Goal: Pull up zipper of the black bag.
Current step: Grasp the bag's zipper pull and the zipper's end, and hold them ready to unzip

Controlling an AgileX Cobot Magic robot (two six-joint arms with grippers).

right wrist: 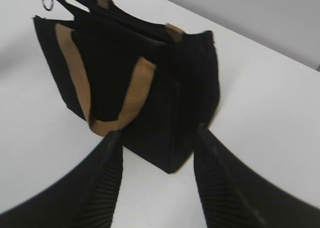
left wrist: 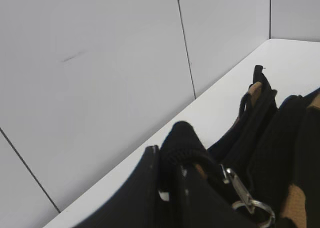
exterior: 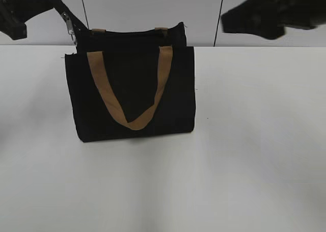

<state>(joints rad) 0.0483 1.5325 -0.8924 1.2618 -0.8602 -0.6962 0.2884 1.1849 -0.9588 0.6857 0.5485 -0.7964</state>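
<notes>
Zipper (exterior: 127,32) runs along the top edge of the black bag (exterior: 132,89), which stands upright on the white desk (exterior: 254,165) close to the back wall. Silver pull tab (exterior: 68,27) with a small ring hangs at the bag's upper left corner.

Left hand (left wrist: 167,180): fingers pressed together on a fold of black fabric at that corner, tab dangling just beside them. It grips the bag's corner, not the tab itself, as far as the wrist view shows.

Right hand (right wrist: 157,188): fingers spread apart, empty, hovering off the bag's right end, not touching.

Handling, by judgement:
- Bag is soft cloth, light, likely to slump or slide if pulled one-sided.
- One tan strap (exterior: 130,89) droops down the front, limp; poor place to hold.
- Tab is small, smooth metal, may slip; pinch it flat.
- Brace the opposite end of the top edge so the zipper line stays taut.
</notes>
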